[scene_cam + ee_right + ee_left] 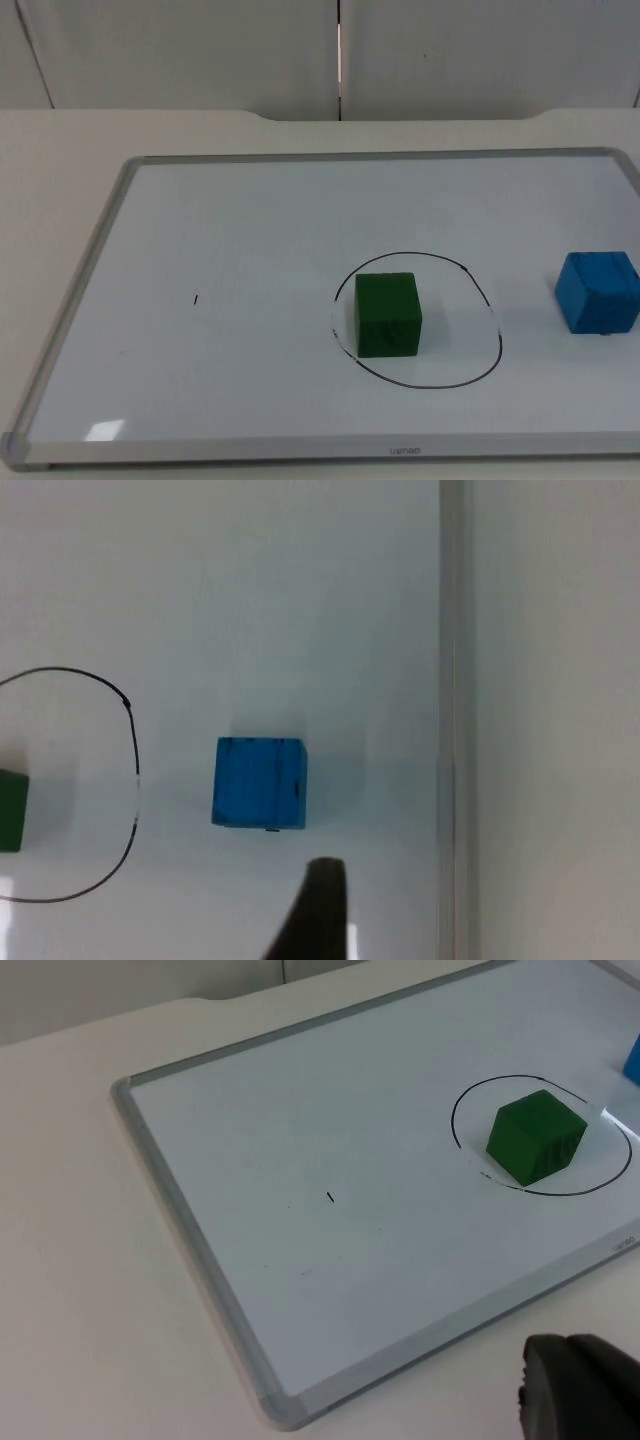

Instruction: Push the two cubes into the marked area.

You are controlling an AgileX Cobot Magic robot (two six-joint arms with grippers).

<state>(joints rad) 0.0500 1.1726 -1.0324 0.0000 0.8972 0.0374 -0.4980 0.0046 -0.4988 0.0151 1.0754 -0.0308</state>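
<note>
On the whiteboard (200,200), the green cube (388,314) sits inside the drawn circle (495,340), toward its left side; the blue cube (598,291) lies outside, near the right edge. Both look rigid and light, likely to slide easily on the glossy surface; push the blue one flat on its right face. Path to the circle is unobstructed. Right gripper (318,912) hovers well clear of blue; left gripper (578,1388) waits off the near edge. Finger state: cannot tell for either.
</note>
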